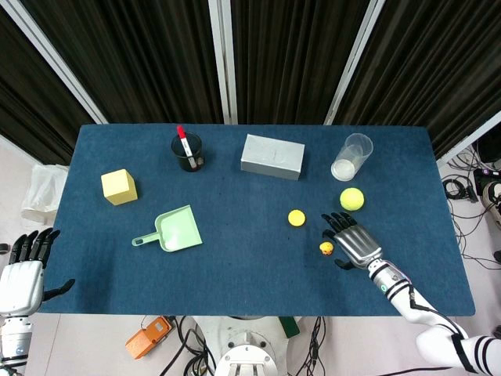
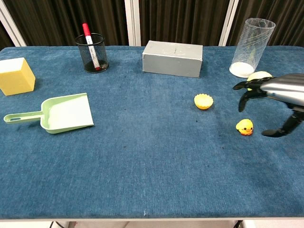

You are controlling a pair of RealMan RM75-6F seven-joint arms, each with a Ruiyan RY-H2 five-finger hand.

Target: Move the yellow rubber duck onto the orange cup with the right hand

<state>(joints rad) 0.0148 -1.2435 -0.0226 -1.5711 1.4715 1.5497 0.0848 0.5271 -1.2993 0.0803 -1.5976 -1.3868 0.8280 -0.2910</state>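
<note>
1. Head view: your right hand [image 1: 354, 241] hovers just right of the yellow rubber duck [image 1: 326, 248], fingers [image 1: 337, 222] spread and holding nothing. The duck sits on the desk [image 1: 235, 258], near the front, apart from the orange cup [image 1: 296, 218], which stands up and to the left of it. The tennis ball [image 1: 351, 199] lies just beyond your hand, so keep your knuckles clear of it as you close in.
2. Head view: your left hand [image 1: 19, 274] waits off the front left corner of the desk, fingers apart and empty. Leave it there.
3. Chest view: the right hand [image 2: 275, 97] hangs above and to the right of the duck [image 2: 244, 127], thumb low on the near side, the other fingers [image 2: 244, 90] curved over the far side. Nothing touches the duck yet.
4. Chest view: the duck is small and rounded and will likely squirt out of a hard squeeze. Lower until thumb and fingers bracket its body, then close gently.
5. Chest view: the cup [image 2: 203, 101] is shallow, with a scalloped rim, and probably light. Lift the duck clear, carry it left and away from you, and set it down from straight above so you do not nudge the cup.
</note>
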